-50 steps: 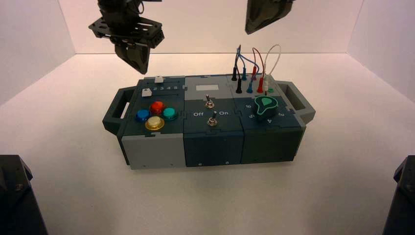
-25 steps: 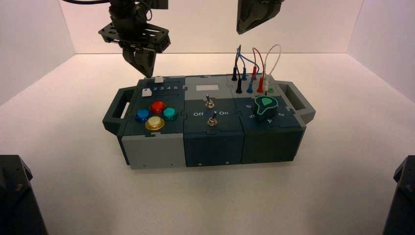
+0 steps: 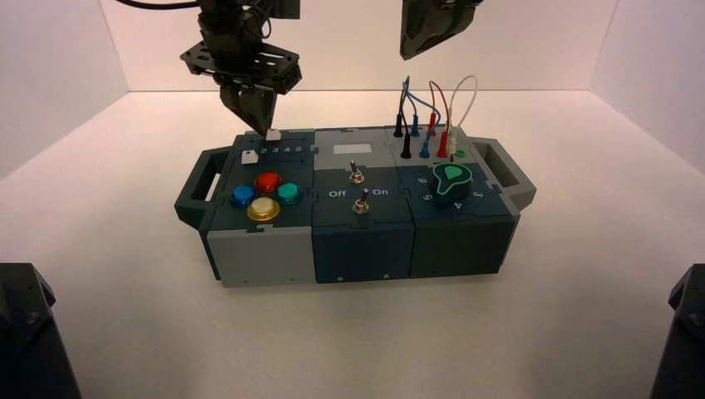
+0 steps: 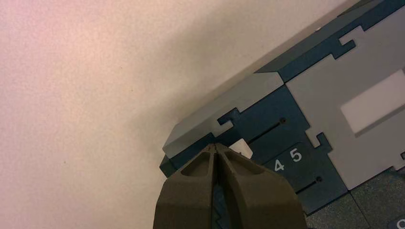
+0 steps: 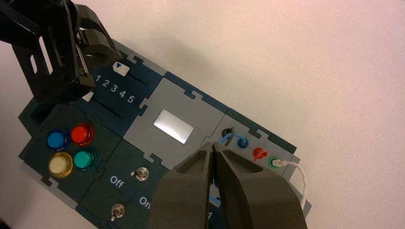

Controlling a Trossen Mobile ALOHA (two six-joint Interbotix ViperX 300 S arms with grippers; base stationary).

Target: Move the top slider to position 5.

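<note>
Top slider [image 4: 242,148]: just beside my left gripper [image 4: 216,145], jaws together. Slot [image 4: 265,132] runs open toward position 5 [image 4: 296,155]; far edge of the box [image 3: 362,249] close alongside, counter [image 4: 95,119] beyond. Slider at far left of the box, short of 5. White, boxy, blue triangle on top. Right gripper [image 5: 213,145] idle, high near the far side, jaws together.

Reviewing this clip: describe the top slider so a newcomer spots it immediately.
Find the box, then the row of white numerals 1 to 5 on its left section. The top slider is the small white block on the row's far side, at the left gripper's tip; its lookalike sits nearer the round buttons.
</note>
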